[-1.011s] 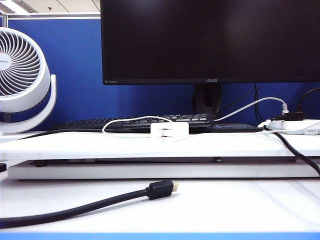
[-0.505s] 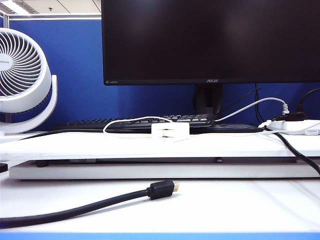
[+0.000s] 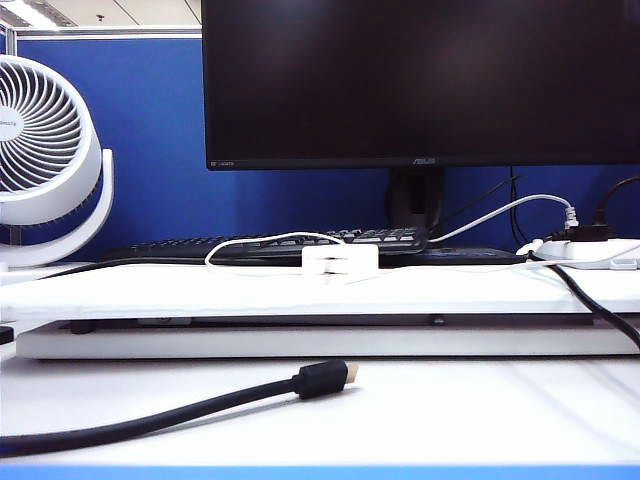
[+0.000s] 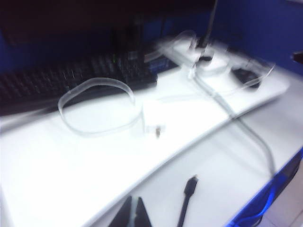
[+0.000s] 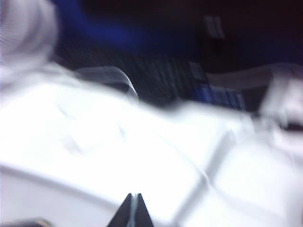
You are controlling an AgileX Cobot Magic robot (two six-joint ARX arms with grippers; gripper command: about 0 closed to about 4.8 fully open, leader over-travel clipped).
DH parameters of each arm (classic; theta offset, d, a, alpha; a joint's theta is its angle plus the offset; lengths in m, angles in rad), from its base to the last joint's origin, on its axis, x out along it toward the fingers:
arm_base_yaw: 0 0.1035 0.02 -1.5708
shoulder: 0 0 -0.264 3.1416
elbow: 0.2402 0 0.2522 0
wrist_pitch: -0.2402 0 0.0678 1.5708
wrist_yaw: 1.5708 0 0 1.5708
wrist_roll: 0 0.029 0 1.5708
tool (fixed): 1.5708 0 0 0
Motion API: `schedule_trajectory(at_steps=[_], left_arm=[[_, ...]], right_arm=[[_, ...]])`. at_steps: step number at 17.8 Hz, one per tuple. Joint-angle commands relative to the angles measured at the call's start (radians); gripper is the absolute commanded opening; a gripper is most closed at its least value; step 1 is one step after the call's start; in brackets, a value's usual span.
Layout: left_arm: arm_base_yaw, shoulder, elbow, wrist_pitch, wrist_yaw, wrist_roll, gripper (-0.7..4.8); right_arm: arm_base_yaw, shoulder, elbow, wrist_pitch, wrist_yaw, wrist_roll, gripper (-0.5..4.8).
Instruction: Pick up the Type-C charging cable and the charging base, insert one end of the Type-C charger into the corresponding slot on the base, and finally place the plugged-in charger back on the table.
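Nothing on the table (image 3: 200, 290) has shifted since the earlier exterior frames: the charging base (image 3: 340, 261) sits in the same spot in front of the keyboard (image 3: 180, 246), and the Type-C charging cable (image 3: 262, 240) loops out of it to the left as before.

Neither arm appears in the exterior view. Both wrist views are smeared. The left gripper (image 4: 134, 213) is pressed closed and empty, well back from the charging base (image 4: 155, 117) and the looped cable (image 4: 97, 109). The right gripper (image 5: 133, 210) is likewise closed with nothing in it, above the white desktop.

Judging by how things lie, the cable looks already seated in the base and the pair rests on the table, so the task appears essentially finished, with little left but clearing the arms away.

Around them stand a black monitor (image 3: 420, 80), a white fan (image 3: 45, 150), a power strip (image 3: 590, 252) at the right, and a thick black gold-tipped cable (image 3: 180, 408) across the front. Nothing blocks the base.
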Motion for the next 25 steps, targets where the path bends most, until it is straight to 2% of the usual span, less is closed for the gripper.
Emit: schedule_trajectory(at_steps=[1,4,6,9,10,13,16,17,18,23,25], left_arm=[[-0.001,0.027,-0.213,0.261,-0.006,-0.004,-0.06],[-0.001,0.051,-0.350,0.391,-0.003,-0.012,-0.06],[-0.001,0.051,-0.566,0.687,-0.016,-0.014,-0.06],[0.005,0.047,-0.640,0.697,-0.086,-0.011,-0.06],[0.079,-0.011,-0.681,0.684,-0.103,-0.010,-0.06],[0.243,-0.159,-0.679,0.552,-0.119,-0.007,-0.06],[0.372,-0.250,-0.680,0.473,-0.113,-0.002,-0.06],[0.423,-0.248,-0.680,0.472,-0.110,0.013,-0.06],[0.451,-0.248,-0.680,0.472,-0.108,0.087,-0.06],[0.450,-0.248,-0.680,0.475,-0.116,0.091,-0.05],[0.450,-0.248,-0.680,0.475,-0.116,0.091,-0.05]], right_arm=[[0.001,-0.002,-0.135,0.035,0.076,0.004,-0.05],[0.002,-0.002,-0.204,0.009,0.053,0.042,-0.05],[0.002,-0.002,-0.240,-0.119,0.054,0.042,-0.05],[0.002,-0.002,-0.240,-0.123,0.054,0.042,-0.05],[0.002,-0.002,-0.240,-0.123,0.053,0.042,-0.05],[0.001,-0.003,-0.240,-0.122,0.054,0.042,-0.05],[0.002,-0.003,-0.240,-0.122,0.054,0.042,-0.05],[0.001,-0.003,-0.240,-0.124,0.053,0.042,-0.05],[0.001,-0.008,-0.240,-0.124,0.055,0.042,-0.05],[0.001,-0.014,-0.240,-0.122,0.057,0.042,-0.05],[-0.043,-0.035,-0.240,-0.123,0.026,0.042,-0.05]])
